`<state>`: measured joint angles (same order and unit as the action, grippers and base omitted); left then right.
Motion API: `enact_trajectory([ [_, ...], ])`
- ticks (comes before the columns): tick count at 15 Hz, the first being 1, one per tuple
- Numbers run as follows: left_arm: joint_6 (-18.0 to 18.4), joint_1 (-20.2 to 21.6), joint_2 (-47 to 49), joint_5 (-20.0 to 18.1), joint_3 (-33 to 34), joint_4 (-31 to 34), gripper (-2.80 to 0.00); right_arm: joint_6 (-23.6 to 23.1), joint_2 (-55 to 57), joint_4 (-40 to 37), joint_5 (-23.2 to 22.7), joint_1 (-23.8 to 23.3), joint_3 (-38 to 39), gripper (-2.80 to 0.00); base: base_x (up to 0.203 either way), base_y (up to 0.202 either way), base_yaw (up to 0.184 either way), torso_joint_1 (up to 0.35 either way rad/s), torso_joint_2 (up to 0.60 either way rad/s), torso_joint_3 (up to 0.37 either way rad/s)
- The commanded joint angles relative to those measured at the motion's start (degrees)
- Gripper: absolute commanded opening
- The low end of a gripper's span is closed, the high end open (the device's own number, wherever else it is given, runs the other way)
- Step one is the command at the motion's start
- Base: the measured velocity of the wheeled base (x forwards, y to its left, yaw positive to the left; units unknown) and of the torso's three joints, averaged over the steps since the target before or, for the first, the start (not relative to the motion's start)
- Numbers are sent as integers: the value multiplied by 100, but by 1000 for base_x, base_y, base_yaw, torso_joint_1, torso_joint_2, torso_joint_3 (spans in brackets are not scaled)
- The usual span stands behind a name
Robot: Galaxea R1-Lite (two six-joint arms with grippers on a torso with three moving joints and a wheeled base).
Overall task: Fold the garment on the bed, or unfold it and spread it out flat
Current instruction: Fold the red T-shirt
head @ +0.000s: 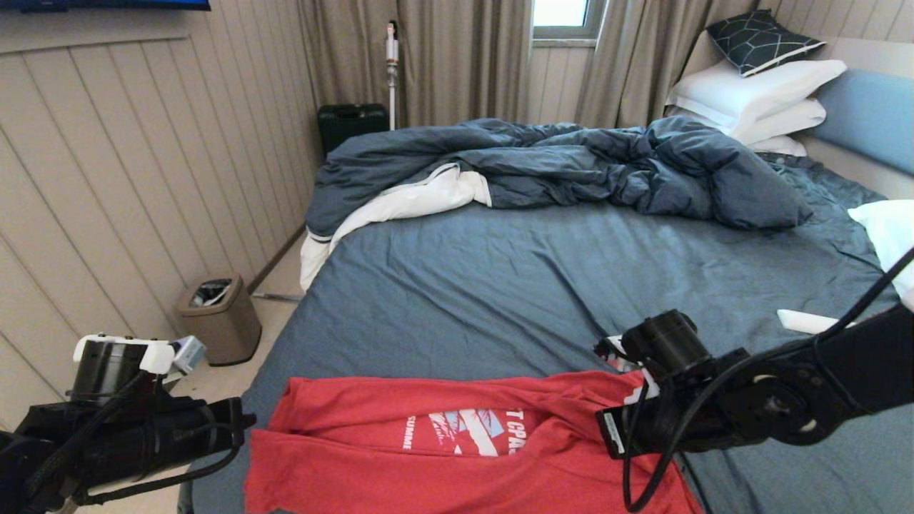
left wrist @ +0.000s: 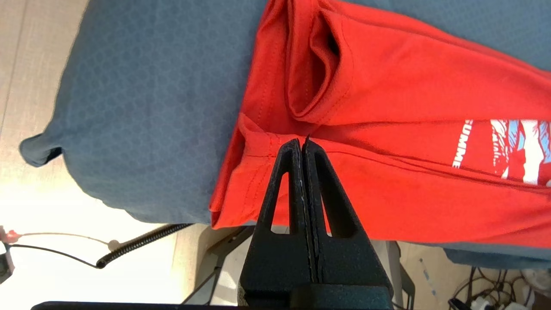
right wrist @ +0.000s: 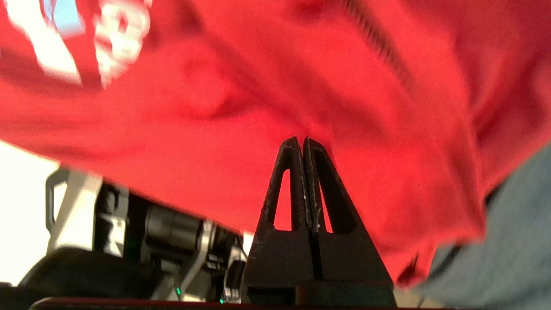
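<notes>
The red garment lies at the near edge of the bed, creased, with a fold covering part of its white and light-blue chest graphic. My left gripper is shut and holds nothing; it hovers over the garment's left side by a sleeve hem. My right gripper is also shut with nothing in it, close over the red cloth on the garment's right side. In the head view the right arm hides that corner of the shirt.
A rumpled dark blue duvet with white lining lies across the far half of the bed. White pillows are stacked at the far right. A small white object lies on the sheet at right. A bin stands on the floor at left.
</notes>
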<state>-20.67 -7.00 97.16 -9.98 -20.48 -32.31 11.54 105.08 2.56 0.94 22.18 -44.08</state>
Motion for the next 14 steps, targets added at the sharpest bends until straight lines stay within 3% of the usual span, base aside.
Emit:
enact_trajectory([
  [1,-16,-3,14,-4,18,-21,-280,10,-239,-1,3,72,260,-280,0,0,0,0,0,0],
  [5,-16,-7,22,-4,18,-21,-280,78,-448,21,-3,56,508,-280,0,0,0,0,0,0],
  [14,-166,-79,-267,4,155,-141,-280,316,849,-14,468,69,-1498,-280,0,0,0,0,0,0],
])
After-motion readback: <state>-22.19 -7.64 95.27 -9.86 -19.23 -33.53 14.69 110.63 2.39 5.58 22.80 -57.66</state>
